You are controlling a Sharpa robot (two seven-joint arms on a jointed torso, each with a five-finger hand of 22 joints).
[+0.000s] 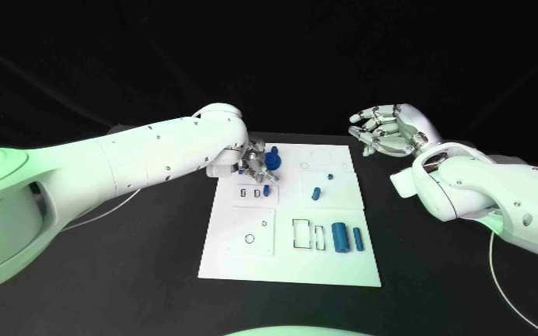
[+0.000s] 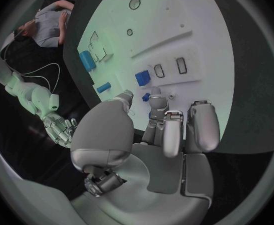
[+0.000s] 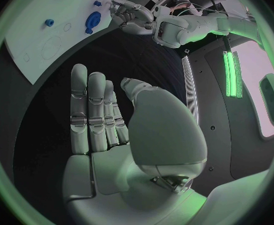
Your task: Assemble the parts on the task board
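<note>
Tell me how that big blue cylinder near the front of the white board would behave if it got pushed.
The big blue cylinder lies on its side on the white board, so it would probably roll if pushed sideways. It looks smooth and rigid, so likely a bit slippery. It appears small and probably light.

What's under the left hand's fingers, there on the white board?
A small blue part stands on the board at the left hand's fingers. They cover its base, so how it sits in the board cannot be seen.
</note>
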